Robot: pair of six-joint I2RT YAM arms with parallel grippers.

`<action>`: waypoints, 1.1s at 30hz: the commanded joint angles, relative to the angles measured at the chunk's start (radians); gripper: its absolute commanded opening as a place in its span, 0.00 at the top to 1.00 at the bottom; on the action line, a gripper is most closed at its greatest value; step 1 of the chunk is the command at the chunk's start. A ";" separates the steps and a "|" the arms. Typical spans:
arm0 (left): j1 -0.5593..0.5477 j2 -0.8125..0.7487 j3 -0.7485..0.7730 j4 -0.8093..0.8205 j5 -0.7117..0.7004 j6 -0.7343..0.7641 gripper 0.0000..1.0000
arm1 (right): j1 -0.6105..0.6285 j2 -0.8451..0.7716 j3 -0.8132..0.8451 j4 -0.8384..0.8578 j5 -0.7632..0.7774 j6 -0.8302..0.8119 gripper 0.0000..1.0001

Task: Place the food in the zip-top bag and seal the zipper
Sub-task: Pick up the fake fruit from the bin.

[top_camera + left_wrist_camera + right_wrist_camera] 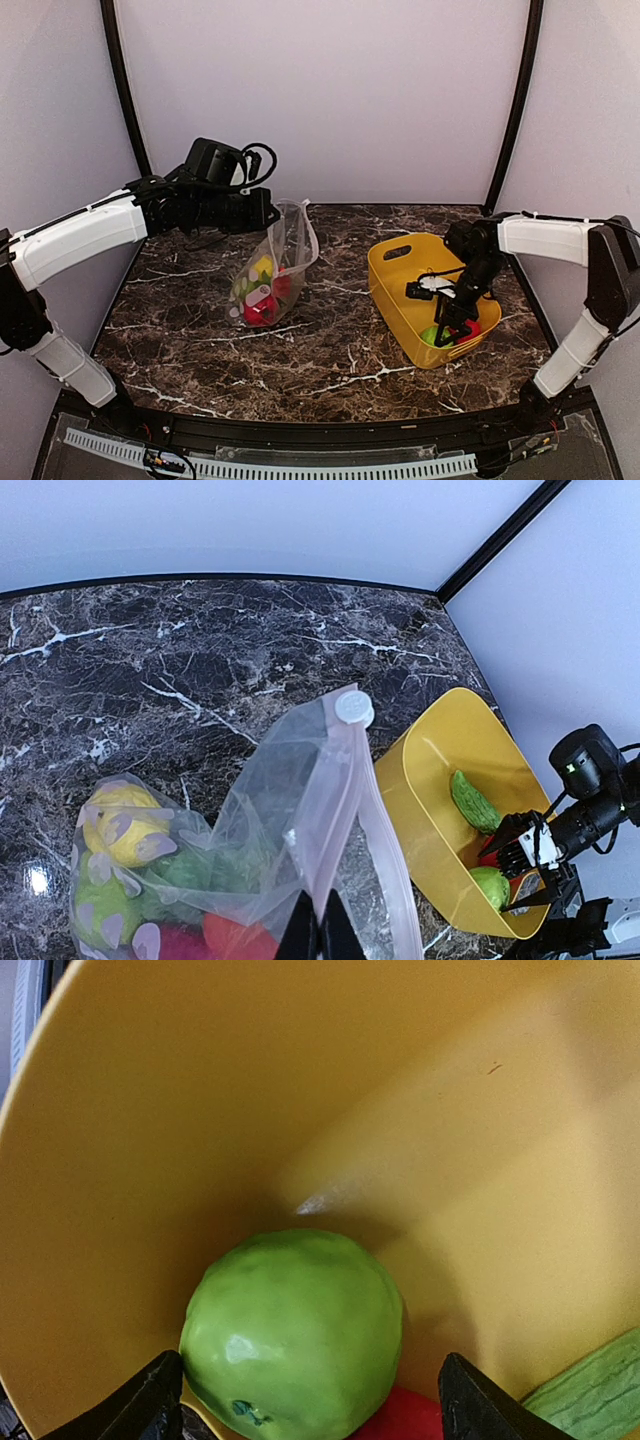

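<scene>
The clear zip-top bag (285, 250) stands on the table, held up by its mouth. My left gripper (262, 212) is shut on the bag's edge (318, 880), beside the pinkish zipper strip (390, 855). Yellow (125, 830), green (100, 910) and red (235, 940) food pieces lie in the bag's bottom. My right gripper (452, 325) is inside the yellow tub. It is open, with its fingers on either side of a round green fruit (295, 1330). A red piece (405, 1420) and a ridged green vegetable (590, 1390) lie beside the fruit.
The yellow tub (392, 272) stands right of the bag on the dark marble table (330, 350). Its wall also shows in the left wrist view (430, 780). White walls and black frame posts close in the back and sides.
</scene>
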 commanded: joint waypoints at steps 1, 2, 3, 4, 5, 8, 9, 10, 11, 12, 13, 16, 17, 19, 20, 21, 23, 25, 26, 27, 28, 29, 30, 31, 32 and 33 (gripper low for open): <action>0.007 -0.037 -0.017 -0.007 -0.004 0.007 0.99 | 0.015 0.049 -0.015 0.022 0.009 0.016 0.16; 0.007 -0.040 -0.020 -0.007 -0.002 0.006 0.99 | 0.016 0.058 -0.015 0.024 0.013 0.016 0.18; 0.007 -0.042 -0.021 -0.008 -0.003 0.005 0.99 | 0.016 0.067 -0.015 0.025 0.015 0.017 0.21; 0.007 -0.046 -0.024 -0.009 -0.004 0.005 0.99 | 0.016 0.074 -0.010 0.024 0.018 0.020 0.25; 0.005 -0.050 -0.025 -0.009 -0.005 0.005 0.99 | 0.016 0.079 -0.006 0.021 0.019 0.025 0.29; 0.006 -0.058 -0.034 -0.006 -0.010 0.005 0.99 | 0.016 0.077 0.022 0.003 0.020 0.033 0.38; 0.006 -0.061 -0.036 -0.005 -0.011 0.005 0.99 | 0.016 0.071 0.039 -0.005 0.018 0.036 0.40; 0.007 -0.061 -0.038 -0.005 -0.010 0.004 0.99 | 0.016 0.064 0.052 -0.013 0.018 0.037 0.41; 0.007 -0.061 -0.040 -0.003 -0.009 0.004 0.99 | 0.016 0.052 0.065 -0.018 0.022 0.039 0.43; 0.007 -0.060 -0.040 -0.002 -0.008 0.004 0.99 | 0.015 0.041 0.080 -0.026 0.025 0.039 0.43; 0.007 -0.059 -0.041 -0.001 -0.006 0.004 0.99 | 0.014 0.025 0.095 -0.035 0.026 0.040 0.44; 0.007 -0.058 -0.042 0.003 -0.003 0.004 0.99 | 0.011 -0.009 0.144 -0.058 0.028 0.043 0.46; 0.007 -0.057 -0.042 0.004 -0.002 0.004 0.99 | 0.010 -0.017 0.162 -0.065 0.028 0.044 0.47; 0.007 -0.057 -0.043 0.006 -0.002 0.005 0.99 | 0.010 -0.029 0.202 -0.080 0.024 0.052 0.51; 0.007 -0.056 -0.043 0.008 -0.003 0.006 0.99 | 0.009 -0.033 0.225 -0.089 0.016 0.058 0.51; 0.007 -0.055 -0.041 0.010 -0.003 0.008 0.99 | 0.009 -0.036 0.251 -0.099 0.002 0.063 0.52; 0.008 -0.051 -0.033 0.009 -0.003 0.013 0.99 | 0.011 -0.034 0.331 -0.129 -0.046 0.074 0.52; 0.007 -0.043 -0.019 0.003 0.002 0.017 0.99 | 0.023 -0.031 0.414 -0.144 -0.091 0.092 0.52; 0.007 -0.038 -0.015 -0.002 0.005 0.018 0.99 | 0.032 -0.029 0.453 -0.143 -0.113 0.102 0.52; 0.007 -0.036 -0.007 -0.003 0.009 0.019 0.99 | 0.043 -0.025 0.499 -0.141 -0.135 0.113 0.52; 0.008 -0.035 -0.006 -0.003 0.012 0.019 0.99 | 0.056 -0.017 0.542 -0.137 -0.152 0.123 0.52; 0.007 -0.034 -0.006 -0.003 0.014 0.018 0.99 | 0.073 -0.007 0.583 -0.130 -0.166 0.136 0.52; 0.008 -0.034 -0.006 -0.003 0.016 0.018 0.99 | 0.091 0.004 0.624 -0.123 -0.178 0.146 0.52; 0.007 -0.034 -0.005 -0.003 0.019 0.016 0.99 | 0.110 0.017 0.658 -0.112 -0.186 0.156 0.52; 0.008 -0.034 -0.005 -0.004 0.023 0.015 0.99 | 0.131 0.030 0.691 -0.100 -0.192 0.167 0.51; 0.008 -0.034 -0.005 -0.005 0.026 0.013 0.99 | 0.149 0.043 0.719 -0.082 -0.195 0.182 0.51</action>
